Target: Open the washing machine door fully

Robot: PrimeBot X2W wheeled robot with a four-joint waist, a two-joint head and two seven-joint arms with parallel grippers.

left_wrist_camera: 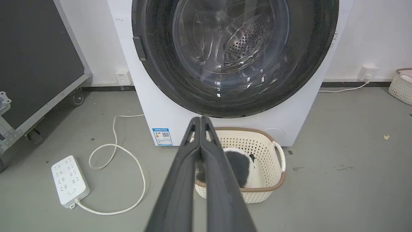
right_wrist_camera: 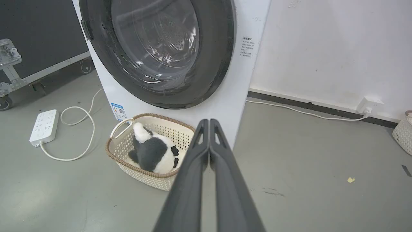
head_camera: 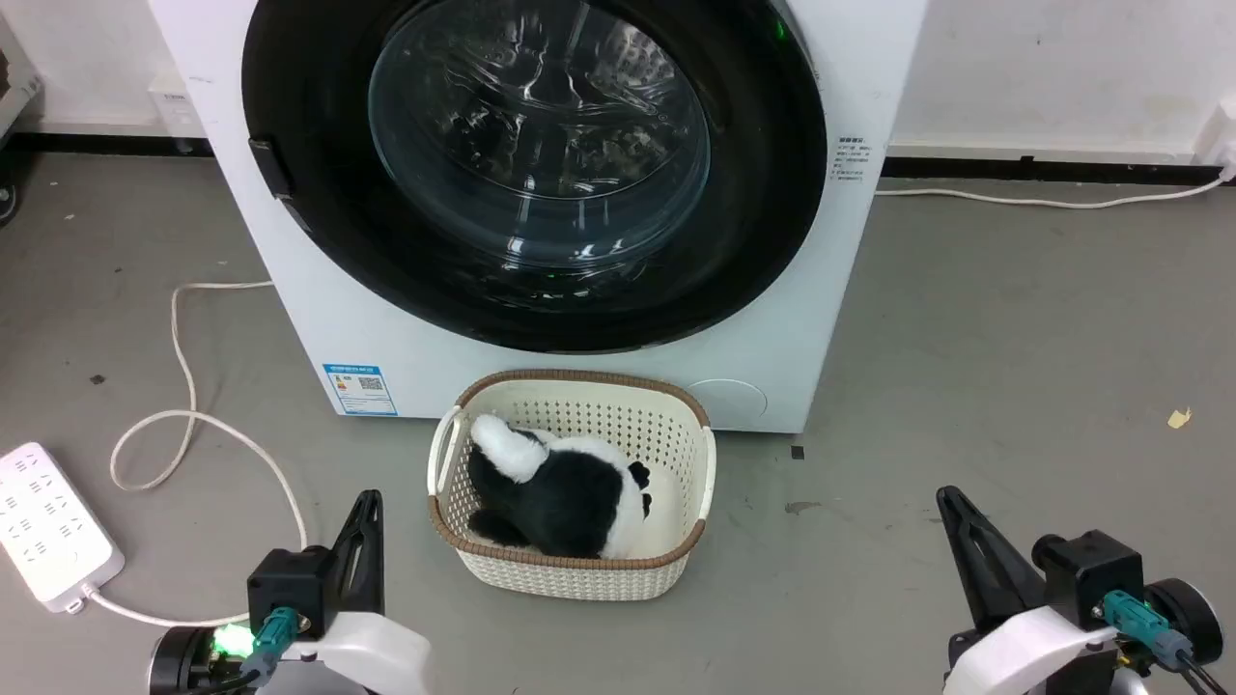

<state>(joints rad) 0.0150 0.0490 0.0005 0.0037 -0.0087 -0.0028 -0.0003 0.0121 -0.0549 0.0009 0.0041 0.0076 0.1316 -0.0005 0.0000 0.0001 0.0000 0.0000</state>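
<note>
The washing machine door (head_camera: pixel 319 222) is a big glossy black disc with a clear glass bowl at its centre, lying flat against the white machine's front, with a small black handle tab (head_camera: pixel 270 166) on its left rim. The door (left_wrist_camera: pixel 161 64) and door (right_wrist_camera: pixel 212 64) appear in both wrist views too. My left gripper (head_camera: pixel 369 499) rests low at the lower left, shut, fingers touching, empty (left_wrist_camera: pixel 200 118). My right gripper (head_camera: pixel 946 494) rests at the lower right, also shut and empty (right_wrist_camera: pixel 209 120). Both are well short of the door.
A cream basket (head_camera: pixel 700 473) with a black-and-white plush toy (head_camera: pixel 555 487) stands on the floor right before the machine. A white power strip (head_camera: pixel 48 526) and looping cable (head_camera: pixel 183 425) lie to the left. A wheeled black case (left_wrist_camera: pixel 38 64) stands far left; another basket (right_wrist_camera: pixel 402 130) far right.
</note>
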